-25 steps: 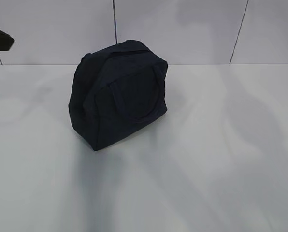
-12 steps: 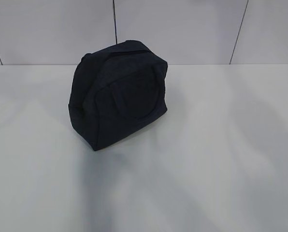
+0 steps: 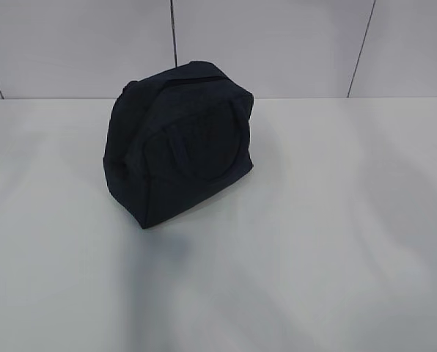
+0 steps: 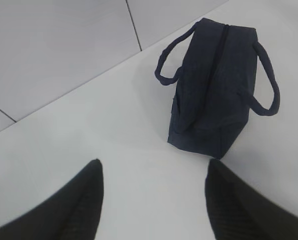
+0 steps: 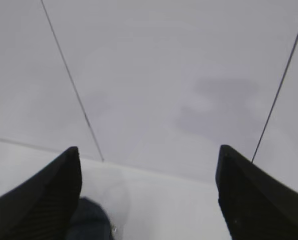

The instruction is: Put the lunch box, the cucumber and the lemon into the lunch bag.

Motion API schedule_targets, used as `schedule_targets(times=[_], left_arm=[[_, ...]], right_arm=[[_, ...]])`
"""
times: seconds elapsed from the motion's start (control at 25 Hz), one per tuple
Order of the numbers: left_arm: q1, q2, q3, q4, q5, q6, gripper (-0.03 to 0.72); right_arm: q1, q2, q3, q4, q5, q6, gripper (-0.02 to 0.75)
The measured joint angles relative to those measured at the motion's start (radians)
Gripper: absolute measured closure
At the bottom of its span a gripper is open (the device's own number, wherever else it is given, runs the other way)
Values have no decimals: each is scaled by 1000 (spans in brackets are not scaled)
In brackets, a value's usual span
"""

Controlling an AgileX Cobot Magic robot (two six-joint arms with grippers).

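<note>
A white bench (image 4: 114, 150) lies under the gripper. A grey wall (image 5: 164, 75) with thin dark lines stands ahead of the gripper.

on my wrist feeds, the left gripper (image 4: 154, 200) and right gripper (image 5: 149, 195) show black, tapered fingers (image 4: 79, 202) with finely ribbed faces.

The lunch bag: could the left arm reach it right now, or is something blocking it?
Probably yes. The left gripper is open and empty, and only bare table lies between it and the lunch bag, which looks zipped shut.

Zipped navy lunch bag (image 3: 180, 143), upright
</note>
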Motion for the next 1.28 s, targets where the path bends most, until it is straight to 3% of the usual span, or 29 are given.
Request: schedule_targets(times=[0.24, 0.44, 0.92, 1.28], left_arm=[[0, -37, 0, 53, 9, -33, 224], [0, -39, 0, 121, 64, -98, 224], [0, -163, 10, 176, 162, -184, 224], [0, -323, 238, 168, 200, -283, 228]], right_arm=[[0, -173, 600, 22, 0, -31, 133], [0, -383, 937, 13, -2, -90, 144], [0, -728, 1257, -42, -7, -105, 147], [0, -1010, 1551, -44, -10, -105, 147]])
